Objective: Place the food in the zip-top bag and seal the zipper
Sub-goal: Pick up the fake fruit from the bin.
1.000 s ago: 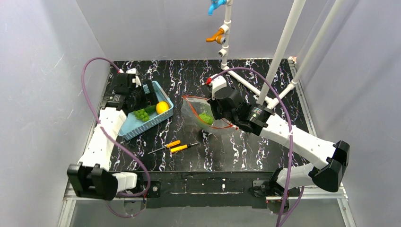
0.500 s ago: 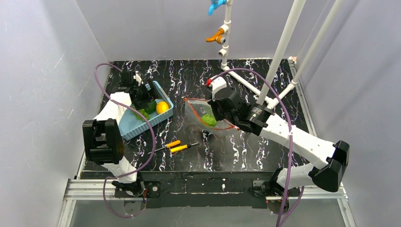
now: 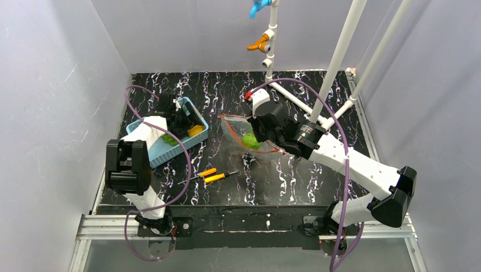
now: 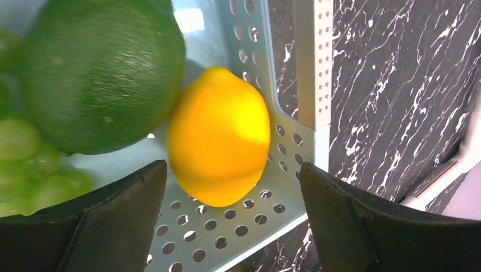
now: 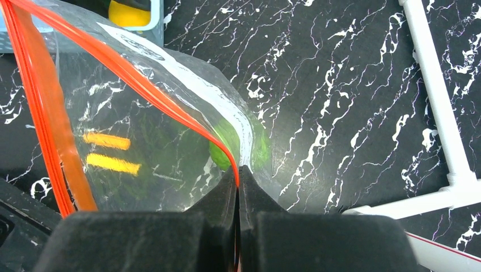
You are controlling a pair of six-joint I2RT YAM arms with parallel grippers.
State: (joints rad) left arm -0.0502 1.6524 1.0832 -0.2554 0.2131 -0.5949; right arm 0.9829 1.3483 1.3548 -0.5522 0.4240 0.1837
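The clear zip-top bag is held up off the table by its mouth edge, with my right gripper shut on the red-orange zipper. A light green food piece lies inside the bag. My left gripper is open and low inside the light blue basket. The yellow lemon sits just ahead of its two fingertips, neither of which touches it. A dark green oval rests against the lemon, and light green grapes lie at the left edge.
Two orange-handled screwdrivers lie on the black marbled table in front of the basket and bag. A white pipe frame rises at the back right, beside my right arm. The basket wall stands close to my left gripper's right finger.
My left arm folded upright and its gripper moved right in the basket, toward the lemon; the jaws narrowed slightly. The right gripper kept its hold on the bag, barely shifting.
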